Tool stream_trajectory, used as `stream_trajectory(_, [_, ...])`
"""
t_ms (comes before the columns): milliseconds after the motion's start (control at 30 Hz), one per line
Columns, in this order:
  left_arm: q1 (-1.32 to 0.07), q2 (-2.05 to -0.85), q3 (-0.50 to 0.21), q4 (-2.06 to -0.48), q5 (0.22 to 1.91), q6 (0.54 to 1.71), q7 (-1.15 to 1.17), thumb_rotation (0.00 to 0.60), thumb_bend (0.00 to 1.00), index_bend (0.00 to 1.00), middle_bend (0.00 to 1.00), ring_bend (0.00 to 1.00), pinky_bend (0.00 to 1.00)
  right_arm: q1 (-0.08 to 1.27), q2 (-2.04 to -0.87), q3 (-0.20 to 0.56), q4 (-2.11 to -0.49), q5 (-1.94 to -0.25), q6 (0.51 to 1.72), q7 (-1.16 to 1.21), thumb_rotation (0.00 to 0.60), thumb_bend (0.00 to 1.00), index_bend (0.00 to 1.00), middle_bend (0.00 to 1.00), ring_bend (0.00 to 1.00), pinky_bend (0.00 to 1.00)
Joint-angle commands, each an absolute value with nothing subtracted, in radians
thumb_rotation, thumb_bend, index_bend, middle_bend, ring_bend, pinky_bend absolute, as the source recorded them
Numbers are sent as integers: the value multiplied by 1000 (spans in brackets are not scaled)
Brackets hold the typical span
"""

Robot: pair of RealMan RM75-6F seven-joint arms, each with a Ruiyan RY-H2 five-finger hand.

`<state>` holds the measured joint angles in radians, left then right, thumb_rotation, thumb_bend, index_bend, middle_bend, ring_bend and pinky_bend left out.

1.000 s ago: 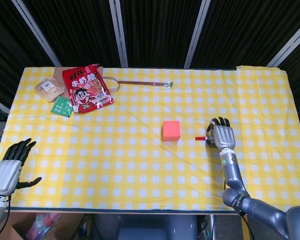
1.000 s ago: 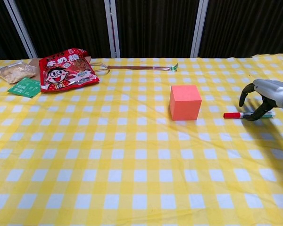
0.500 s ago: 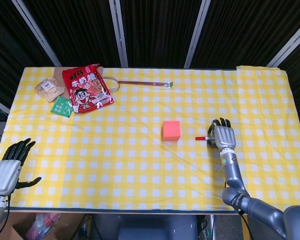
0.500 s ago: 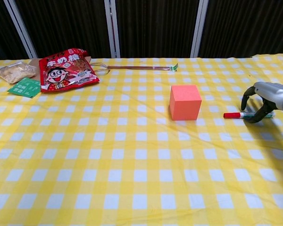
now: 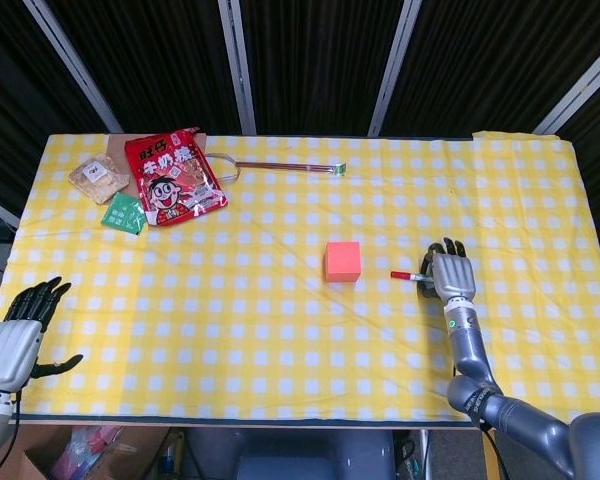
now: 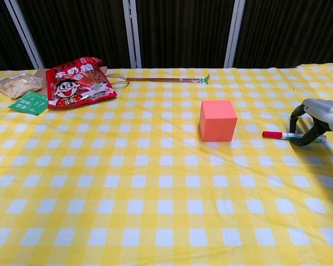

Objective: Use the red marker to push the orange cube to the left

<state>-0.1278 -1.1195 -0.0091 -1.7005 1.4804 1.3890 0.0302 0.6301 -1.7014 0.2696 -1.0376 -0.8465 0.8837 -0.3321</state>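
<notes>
The orange cube [image 5: 343, 261] [image 6: 217, 120] stands near the middle of the yellow checked cloth. To its right the red marker [image 5: 404, 275] [image 6: 277, 134] lies flat on the cloth, its red cap pointing at the cube with a gap between them. My right hand [image 5: 450, 275] [image 6: 316, 113] arches over the marker's far end, fingers curved down on either side of it; the marker still rests on the cloth. My left hand [image 5: 15, 335] hangs over the table's front left corner with its fingers spread and nothing in it.
A red snack bag [image 5: 173, 178] [image 6: 77, 82], a green packet [image 5: 125, 213] and a clear bag of snacks [image 5: 98, 177] lie at the back left. A long thin metal utensil [image 5: 280, 165] [image 6: 166, 80] lies along the back, behind the cube.
My right hand has slid a little to the right along the marker and lower onto it. The marker and the cube have stayed in place. The left hand is unmoved.
</notes>
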Motion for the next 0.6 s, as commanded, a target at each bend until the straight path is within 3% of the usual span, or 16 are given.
stream_trajectory(33, [-127, -1119, -9, -1701, 1480, 1390, 29, 600, 0, 0, 0, 0, 0, 628, -1705, 266, -1034, -845, 880, -332, 600, 466, 634, 229, 19, 0])
stream_trajectory(600, [-126, -1117, -8, -1701, 1479, 1392, 23, 600, 0, 0, 0, 0, 0, 630, -1629, 282, -1108, -959, 909, -237, 600, 478, 656, 236, 26, 0])
